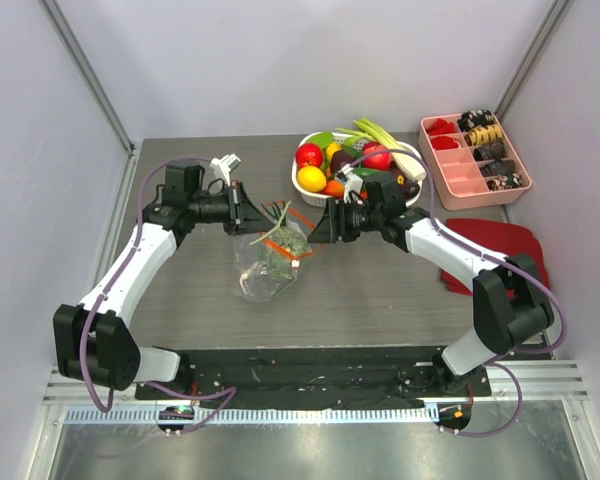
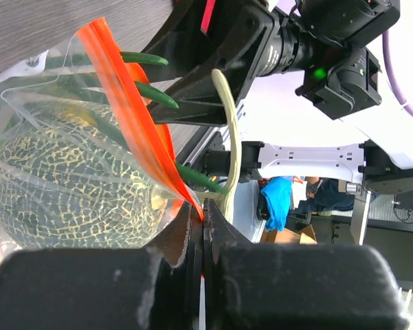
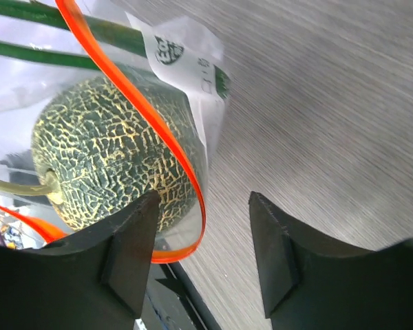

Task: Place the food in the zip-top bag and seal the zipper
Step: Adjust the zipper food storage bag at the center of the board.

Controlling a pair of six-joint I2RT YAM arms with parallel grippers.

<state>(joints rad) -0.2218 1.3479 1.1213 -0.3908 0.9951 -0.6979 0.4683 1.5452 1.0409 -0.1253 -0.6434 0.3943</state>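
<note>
The clear zip-top bag lies mid-table and holds a round grey-green netted head, also seen in the right wrist view. Green stalks stick out of its mouth. My left gripper is shut on the orange-red zipper, pinching the strip at its fingertips. My right gripper is open at the bag's right side. The zipper's loop curves between its fingers, close to the left one. The bag's mouth gapes. More food sits in a white bowl.
The bowl at the back holds red, yellow, orange and green toy produce. A pink divided tray stands at the back right. A dark red cloth lies under the right arm. The bag's white printed patch faces the right wrist camera.
</note>
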